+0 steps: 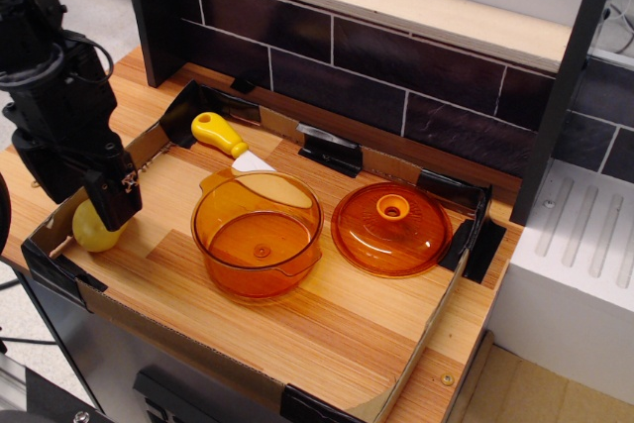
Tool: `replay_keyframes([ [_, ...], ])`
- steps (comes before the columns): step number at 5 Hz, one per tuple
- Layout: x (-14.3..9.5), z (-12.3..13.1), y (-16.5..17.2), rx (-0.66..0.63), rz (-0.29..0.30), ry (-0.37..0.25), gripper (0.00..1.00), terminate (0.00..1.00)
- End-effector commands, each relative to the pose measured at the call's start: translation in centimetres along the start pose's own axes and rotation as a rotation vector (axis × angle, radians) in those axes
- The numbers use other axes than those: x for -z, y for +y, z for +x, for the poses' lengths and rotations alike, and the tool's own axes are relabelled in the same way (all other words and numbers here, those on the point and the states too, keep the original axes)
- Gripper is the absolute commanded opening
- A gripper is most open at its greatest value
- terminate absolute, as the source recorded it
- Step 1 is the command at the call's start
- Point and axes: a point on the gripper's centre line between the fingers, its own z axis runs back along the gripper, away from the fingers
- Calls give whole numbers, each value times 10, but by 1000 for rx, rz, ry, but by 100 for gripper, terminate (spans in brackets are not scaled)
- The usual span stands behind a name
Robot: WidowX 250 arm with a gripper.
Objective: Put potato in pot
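Note:
The pale yellow-green potato (89,233) lies at the left end of the wooden tray floor, near the cardboard wall. Its upper right part is hidden behind my black gripper (104,207), which stands directly over it with its fingers down around it. The fingers are open, not closed on the potato. The translucent orange pot (257,247) sits upright and empty in the middle of the tray, to the right of the potato.
A domed orange lid with a knob (390,228) lies right of the pot. A yellow-handled toy knife (220,134) lies behind the pot. A low cardboard wall (119,319) rims the tray. A dark tiled back wall (396,76) stands behind.

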Motion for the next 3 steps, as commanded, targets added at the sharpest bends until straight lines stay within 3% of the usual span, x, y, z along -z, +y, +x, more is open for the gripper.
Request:
replay_keyframes([
  [1,14,11,6,2,55,-32,100,0],
  [3,29,14,7,5,84,-35,100,0],
])
